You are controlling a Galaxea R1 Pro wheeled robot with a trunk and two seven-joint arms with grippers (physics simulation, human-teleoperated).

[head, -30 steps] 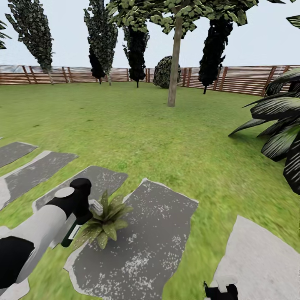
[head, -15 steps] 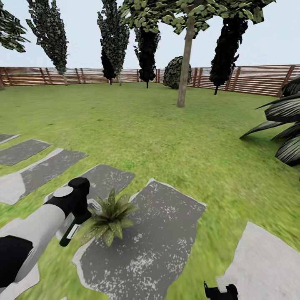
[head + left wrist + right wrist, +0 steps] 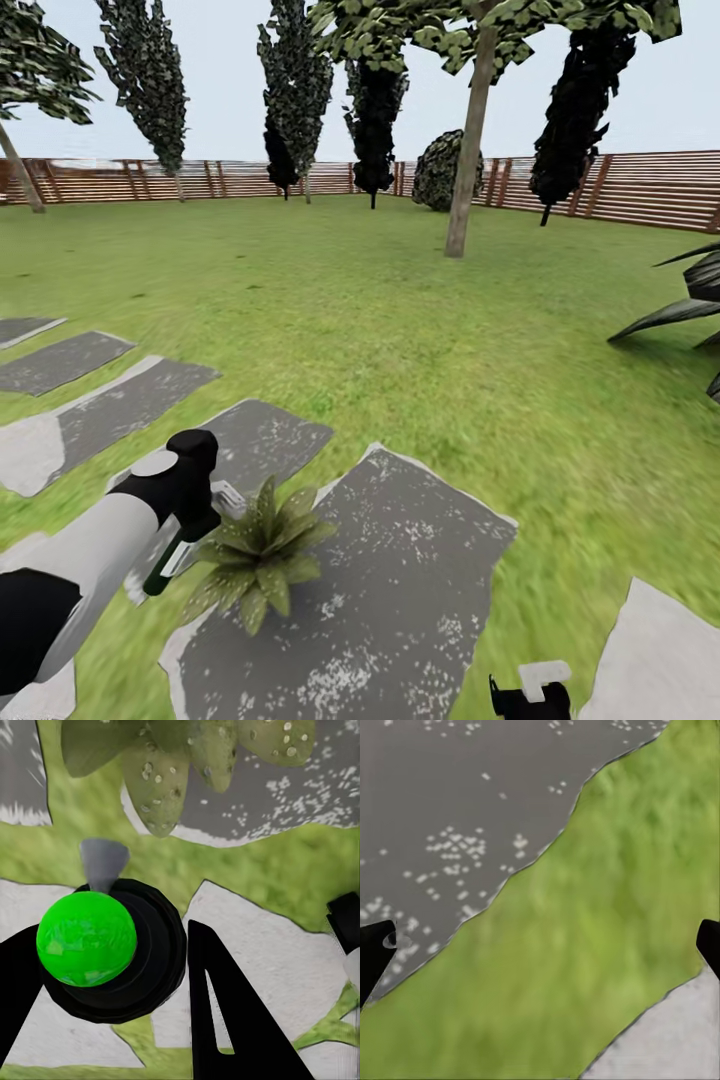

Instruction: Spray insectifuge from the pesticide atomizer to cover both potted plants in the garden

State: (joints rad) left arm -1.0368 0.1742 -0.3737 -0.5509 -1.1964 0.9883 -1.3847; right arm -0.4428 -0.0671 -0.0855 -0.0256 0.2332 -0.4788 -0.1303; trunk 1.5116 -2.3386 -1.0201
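my left claw (image 3: 195, 520) is clamped on the pesticide atomizer (image 3: 170, 560), its spray head just beside the potted plant (image 3: 255, 550) on the stepping stone (image 3: 400, 590). over the last second my head has swung, sliding the plant rightward in view, while the nozzle stays trained on it; droplets already bead its leaves. my right claw (image 3: 530, 692) hangs spread and empty over grass beside that stone.

Irregular grey stepping stones (image 3: 390, 590) are set in a green lawn (image 3: 400, 330), bounded by a brown slatted fence (image 3: 640, 185). A pale-trunked tree (image 3: 472, 150) is seen mid-lawn, dark cypress-like trees (image 3: 150, 80) and a rounded bush (image 3: 440, 170) along the fence line, under a pale sky (image 3: 230, 90).
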